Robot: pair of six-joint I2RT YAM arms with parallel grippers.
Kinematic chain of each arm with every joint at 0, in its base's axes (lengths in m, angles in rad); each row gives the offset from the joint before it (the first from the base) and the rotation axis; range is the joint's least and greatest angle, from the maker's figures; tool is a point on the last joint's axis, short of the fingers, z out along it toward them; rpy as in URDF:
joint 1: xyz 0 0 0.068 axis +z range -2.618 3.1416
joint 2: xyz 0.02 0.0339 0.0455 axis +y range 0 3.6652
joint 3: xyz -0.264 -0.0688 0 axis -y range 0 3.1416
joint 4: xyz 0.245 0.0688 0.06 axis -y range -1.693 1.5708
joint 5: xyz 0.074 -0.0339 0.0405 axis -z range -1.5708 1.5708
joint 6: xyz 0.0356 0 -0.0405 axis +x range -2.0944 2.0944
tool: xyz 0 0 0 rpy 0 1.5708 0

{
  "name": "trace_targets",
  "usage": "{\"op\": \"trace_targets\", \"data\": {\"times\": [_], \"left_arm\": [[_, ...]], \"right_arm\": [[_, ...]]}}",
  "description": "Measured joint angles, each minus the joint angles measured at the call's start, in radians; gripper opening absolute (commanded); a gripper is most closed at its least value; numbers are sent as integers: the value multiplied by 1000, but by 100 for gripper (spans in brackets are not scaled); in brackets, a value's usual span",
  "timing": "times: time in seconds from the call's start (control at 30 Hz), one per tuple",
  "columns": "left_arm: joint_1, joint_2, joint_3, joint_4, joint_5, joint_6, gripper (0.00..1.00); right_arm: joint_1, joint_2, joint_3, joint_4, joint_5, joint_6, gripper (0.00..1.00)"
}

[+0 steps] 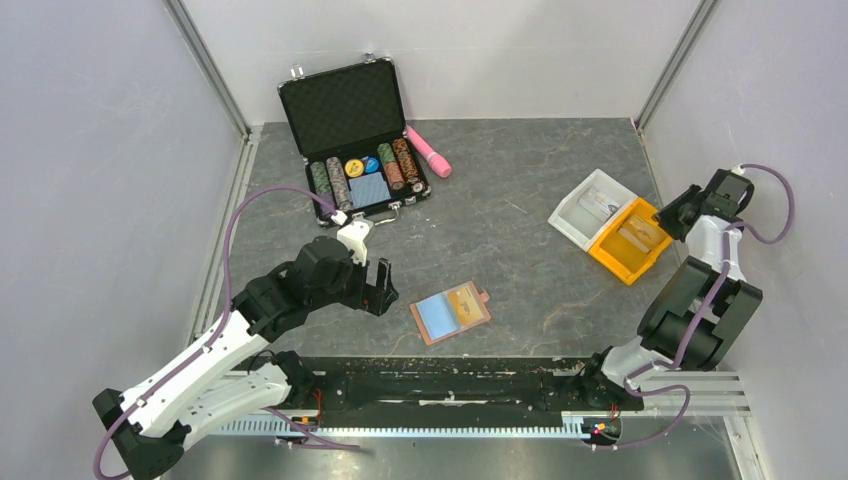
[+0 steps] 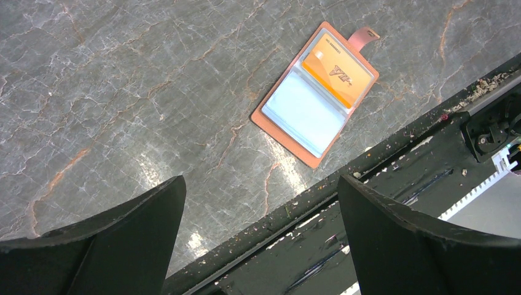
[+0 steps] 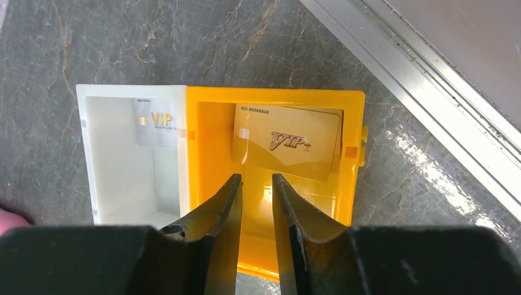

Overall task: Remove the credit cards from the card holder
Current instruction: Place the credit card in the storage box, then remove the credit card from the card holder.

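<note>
The brown card holder (image 1: 432,326) lies open on the table near the front edge, with light blue pockets and its tab to the right. An orange-yellow credit card (image 1: 466,299) sits in its right half. In the left wrist view the holder (image 2: 278,130) and orange card (image 2: 338,74) lie ahead. My left gripper (image 1: 378,287) is wide open and empty, left of the holder. My right gripper (image 3: 257,179) hovers over a yellow bin (image 3: 209,147), jaws narrowly parted and empty. A gold card (image 3: 289,141) lies in that bin and a silver card (image 3: 153,114) in the white bin (image 3: 117,166).
An open black poker chip case (image 1: 355,105) with chips and a blue block stands at the back left, a pink object (image 1: 428,150) beside it. The yellow and white bins (image 1: 628,240) sit at the right. A black rail (image 1: 450,380) runs along the near edge.
</note>
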Motion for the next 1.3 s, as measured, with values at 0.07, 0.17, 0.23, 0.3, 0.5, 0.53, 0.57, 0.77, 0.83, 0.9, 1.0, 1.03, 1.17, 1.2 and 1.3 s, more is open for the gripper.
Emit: {"op": "trace_targets", "data": {"times": [0.07, 0.17, 0.23, 0.3, 0.5, 0.53, 0.57, 0.77, 0.83, 0.9, 1.0, 1.03, 1.17, 1.2, 1.3], "left_arm": [[0, 0, 0, 0, 0, 0, 100], [0, 0, 0, 0, 0, 0, 100], [0, 0, 0, 0, -1, 0, 100], [0, 0, 0, 0, -2, 0, 100], [0, 13, 0, 0, -5, 0, 100], [0, 17, 0, 0, -5, 0, 100], [0, 21, -1, 0, -5, 0, 100], [0, 41, -8, 0, -1, -5, 99], [0, 53, -8, 0, 9, -19, 98], [0, 61, -17, 11, 42, -39, 98], [0, 66, -48, 51, 111, -87, 98], [0, 69, -68, 76, 146, -106, 99], [0, 78, -146, 163, 238, -173, 99], [0, 79, -166, 184, 256, -191, 99], [0, 78, -222, 252, 296, -239, 99]], "right_arm": [[19, 0, 9, -13, 20, -1, 27], [56, -2, 21, -27, 33, -3, 27], [90, -5, 24, -31, 38, -8, 27], [133, -11, 24, -38, 42, -13, 28], [328, -92, 15, -44, 53, -27, 29], [362, -114, 6, -43, 53, -30, 30], [400, -139, -6, -42, 53, -33, 30], [628, -291, -145, -11, 38, -45, 33], [717, -340, -213, 5, 32, -40, 33], [801, -382, -279, 34, 24, -29, 34], [923, -439, -381, 86, 16, -7, 36], [971, -456, -421, 111, 14, 2, 36], [1133, -474, -535, 191, 7, 25, 37], [1176, -470, -558, 210, 7, 27, 37], [1257, -445, -594, 255, 7, 31, 42]]}}
